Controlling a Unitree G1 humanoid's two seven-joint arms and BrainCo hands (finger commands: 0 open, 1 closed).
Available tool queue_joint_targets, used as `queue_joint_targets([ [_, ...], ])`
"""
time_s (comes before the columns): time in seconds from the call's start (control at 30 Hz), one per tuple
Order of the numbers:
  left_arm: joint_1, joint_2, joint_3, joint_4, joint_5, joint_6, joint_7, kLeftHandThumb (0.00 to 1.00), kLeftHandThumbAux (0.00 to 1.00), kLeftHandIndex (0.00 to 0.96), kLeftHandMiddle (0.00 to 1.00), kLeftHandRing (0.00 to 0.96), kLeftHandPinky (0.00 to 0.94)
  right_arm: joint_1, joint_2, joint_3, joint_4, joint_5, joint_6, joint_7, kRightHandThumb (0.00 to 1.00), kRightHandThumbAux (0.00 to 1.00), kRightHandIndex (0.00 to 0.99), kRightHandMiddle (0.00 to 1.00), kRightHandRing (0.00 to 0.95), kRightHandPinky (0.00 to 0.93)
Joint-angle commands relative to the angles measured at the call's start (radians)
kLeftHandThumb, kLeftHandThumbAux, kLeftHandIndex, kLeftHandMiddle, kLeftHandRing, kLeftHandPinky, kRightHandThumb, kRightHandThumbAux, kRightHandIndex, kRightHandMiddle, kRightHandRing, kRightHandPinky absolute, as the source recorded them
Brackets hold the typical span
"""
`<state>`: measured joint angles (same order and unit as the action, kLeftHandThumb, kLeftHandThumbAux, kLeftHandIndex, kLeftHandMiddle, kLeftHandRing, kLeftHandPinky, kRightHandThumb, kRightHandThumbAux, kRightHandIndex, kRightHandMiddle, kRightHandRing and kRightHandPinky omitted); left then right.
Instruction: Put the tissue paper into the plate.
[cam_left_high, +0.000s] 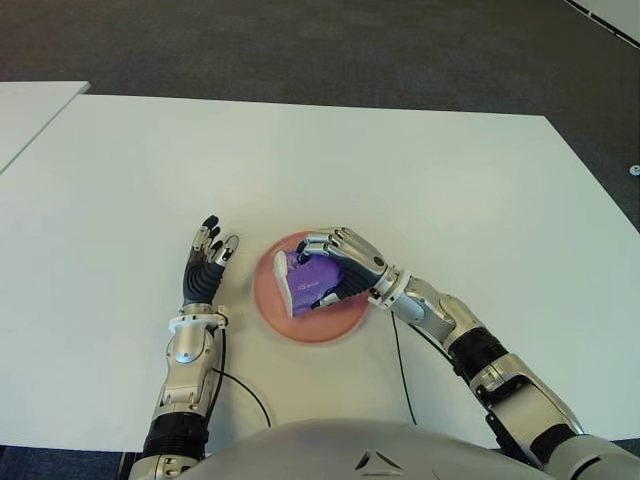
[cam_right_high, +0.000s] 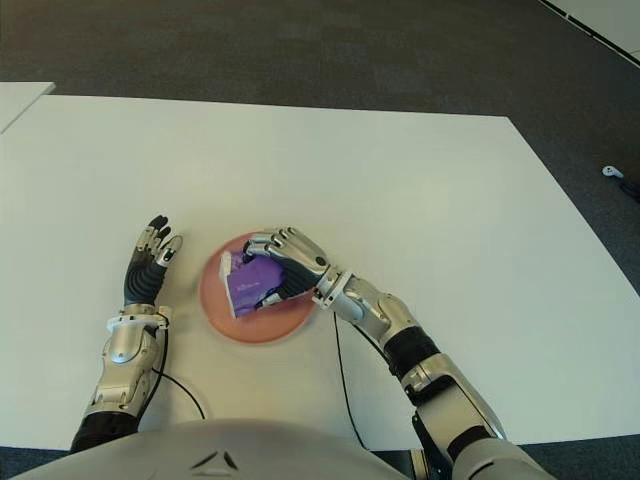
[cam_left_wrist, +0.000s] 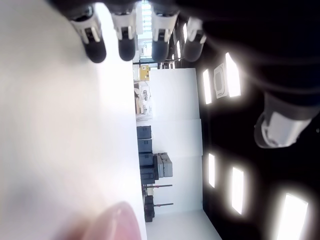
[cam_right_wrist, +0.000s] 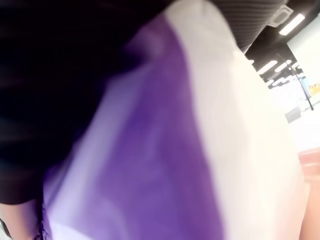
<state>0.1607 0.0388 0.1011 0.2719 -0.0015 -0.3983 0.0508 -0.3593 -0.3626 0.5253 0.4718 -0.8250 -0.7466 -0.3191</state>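
Left hand (cam_left_high: 207, 262): fingers spread, empty, showing on the white counter (cam_left_high: 130, 180) just left of the round pink plate (cam_left_high: 270, 300). Purple-and-white tissue paper packet (cam_left_high: 305, 280): over the plate, clasped by the right hand (cam_left_high: 340, 265), reaching from the right.

Plate (cam_left_high: 300, 322) sits on the table (cam_left_high: 420, 190), near the robot's edge and just about central in front of its body. Over the plate, the tissue pack (cam_left_high: 308, 281), wrapped in the right hand (cam_left_high: 340, 266), which reaches in from the plate's right. Just left of the plate, apart from it, the left hand (cam_left_high: 206, 262), fingers pointing away from the robot. Behind the table, floor (cam_left_high: 300, 50).
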Motion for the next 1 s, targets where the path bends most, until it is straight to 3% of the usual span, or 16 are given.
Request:
queue_joint_targets([
  [0.03,0.032,-0.011,-0.004,0.033,-0.004,0.039,-0.004,0.000,0.469,0.000,0.000,0.000,0.000,-0.005,-0.001,0.016,0.045,-0.024,0.013,-0.003,0.747,0.709,0.441,0.838,0.835,0.840],
  [0.3,0.035,-0.015,-0.003,0.030,0.000,0.033,0.003,0.000,0.476,0.000,0.000,0.000,0.000,-0.027,0.015,0.029,0.098,-0.053,0.051,-0.047,0.749,0.708,0.441,0.855,0.850,0.849],
  [0.47,0.043,-0.018,-0.003,0.018,-0.001,0.040,0.004,0.000,0.475,0.000,0.000,0.000,0.000,-0.028,0.031,0.030,0.136,-0.029,0.070,-0.028,0.748,0.708,0.441,0.851,0.845,0.843],
  [0.6,0.047,-0.018,-0.002,0.009,-0.003,0.049,0.002,0.000,0.472,0.000,0.000,0.000,0.000,-0.028,0.036,0.031,0.153,0.015,0.048,0.013,0.733,0.707,0.438,0.780,0.766,0.731],
  [0.63,0.047,-0.018,-0.002,0.009,-0.003,0.051,0.001,0.000,0.473,0.000,0.000,0.000,0.000,-0.030,0.033,0.035,0.156,0.020,0.042,0.023,0.717,0.709,0.430,0.627,0.597,0.569],
  [0.67,0.048,-0.017,-0.001,0.008,-0.003,0.052,0.001,0.000,0.473,0.000,0.000,0.000,0.000,-0.033,0.025,0.042,0.152,0.016,0.039,0.040,0.711,0.710,0.427,0.572,0.536,0.510],
  [0.7,0.048,-0.017,-0.001,0.008,-0.003,0.053,0.000,0.000,0.474,0.000,0.000,0.000,0.000,-0.035,0.019,0.048,0.149,0.014,0.038,0.051,0.576,0.645,0.344,0.428,0.381,0.356],
  [0.77,0.049,-0.015,0.000,0.007,-0.003,0.057,-0.001,0.000,0.475,0.000,0.000,0.000,0.000,-0.040,-0.009,0.070,0.113,-0.018,0.050,0.098,0.376,0.558,0.185,0.215,0.180,0.164],
  [0.83,0.049,-0.015,0.000,0.007,-0.003,0.060,-0.001,0.000,0.476,0.000,0.000,0.000,0.000,-0.041,-0.030,0.084,0.081,-0.041,0.063,0.129,0.271,0.512,0.095,0.110,0.092,0.084],
  [1.0,0.047,-0.013,0.002,0.014,-0.006,0.057,-0.004,0.000,0.482,0.000,0.000,0.000,0.000,-0.042,-0.065,0.104,0.022,-0.083,0.085,0.156,0.134,0.431,0.015,0.018,0.015,0.013],
])
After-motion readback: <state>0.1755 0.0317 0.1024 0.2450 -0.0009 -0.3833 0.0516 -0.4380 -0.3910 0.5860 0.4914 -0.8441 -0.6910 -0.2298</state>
